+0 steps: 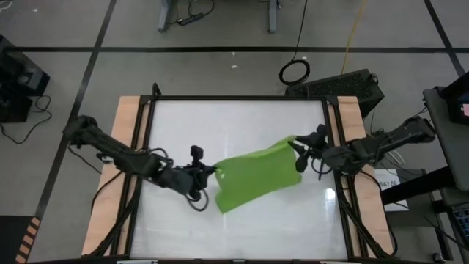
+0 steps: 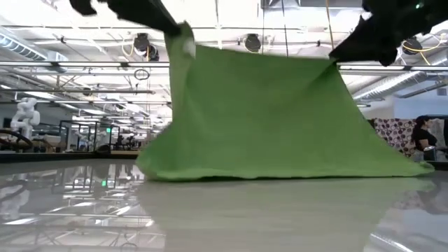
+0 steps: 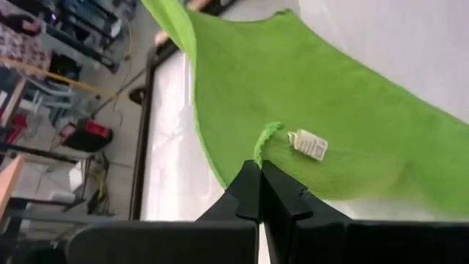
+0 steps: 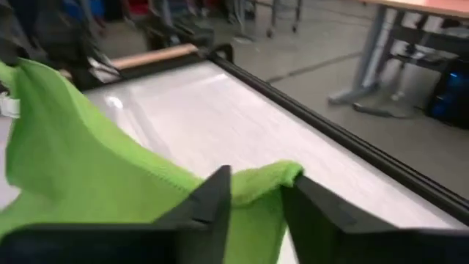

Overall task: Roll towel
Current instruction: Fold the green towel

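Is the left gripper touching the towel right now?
Touching. The left wrist view shows the left gripper with fingers shut on a corner of the towel.

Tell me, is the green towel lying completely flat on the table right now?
No, the towel hangs lifted by two corners, only its lower edge touching the table in the low view.

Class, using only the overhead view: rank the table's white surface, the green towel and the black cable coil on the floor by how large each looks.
1. Table's white surface, easily largest.
2. Towel, spread between the two grippers.
3. Cable coil, smallest; it lies lower, on the floor, so it looks slightly smaller than it is.
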### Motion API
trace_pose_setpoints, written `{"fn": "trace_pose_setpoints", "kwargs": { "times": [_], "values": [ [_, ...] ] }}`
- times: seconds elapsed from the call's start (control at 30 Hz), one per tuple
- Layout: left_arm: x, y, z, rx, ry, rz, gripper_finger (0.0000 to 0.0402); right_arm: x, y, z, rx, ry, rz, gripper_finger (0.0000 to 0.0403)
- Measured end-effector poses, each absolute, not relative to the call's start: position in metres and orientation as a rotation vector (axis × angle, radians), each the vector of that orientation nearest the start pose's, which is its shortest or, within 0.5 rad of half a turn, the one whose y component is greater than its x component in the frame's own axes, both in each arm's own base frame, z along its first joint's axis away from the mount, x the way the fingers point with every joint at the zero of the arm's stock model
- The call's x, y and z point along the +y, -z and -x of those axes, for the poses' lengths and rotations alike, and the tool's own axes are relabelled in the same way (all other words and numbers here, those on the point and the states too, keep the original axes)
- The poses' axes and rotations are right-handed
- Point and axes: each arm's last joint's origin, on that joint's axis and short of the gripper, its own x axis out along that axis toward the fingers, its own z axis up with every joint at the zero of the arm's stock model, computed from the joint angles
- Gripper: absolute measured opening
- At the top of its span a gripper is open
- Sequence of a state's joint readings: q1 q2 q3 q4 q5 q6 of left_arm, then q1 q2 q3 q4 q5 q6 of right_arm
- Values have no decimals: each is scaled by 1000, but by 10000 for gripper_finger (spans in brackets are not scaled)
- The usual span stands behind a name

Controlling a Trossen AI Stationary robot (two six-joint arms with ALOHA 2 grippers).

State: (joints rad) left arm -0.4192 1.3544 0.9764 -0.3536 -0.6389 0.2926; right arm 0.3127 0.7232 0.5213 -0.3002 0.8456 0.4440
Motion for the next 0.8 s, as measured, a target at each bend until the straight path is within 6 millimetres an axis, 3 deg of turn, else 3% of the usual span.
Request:
{"fn": "trace_pose_setpoints", "kwargs": {
  "times": [0.13, 0.27, 0.6, 0.8],
  "values": [
    [-89, -255, -274, 719, -136, -650, 4, 21, -239, -150, 354, 644, -134, 187],
    [-78, -246, -279, 776, -171, -651, 4, 15, -234, -147, 399, 699, -147, 209],
    [-48, -228, -278, 963, -314, -544, 8, 5, -230, -146, 478, 713, -113, 189],
    [-43, -226, -277, 971, -344, -509, 59, 7, -222, -149, 584, 554, -89, 170]
  ]
}}
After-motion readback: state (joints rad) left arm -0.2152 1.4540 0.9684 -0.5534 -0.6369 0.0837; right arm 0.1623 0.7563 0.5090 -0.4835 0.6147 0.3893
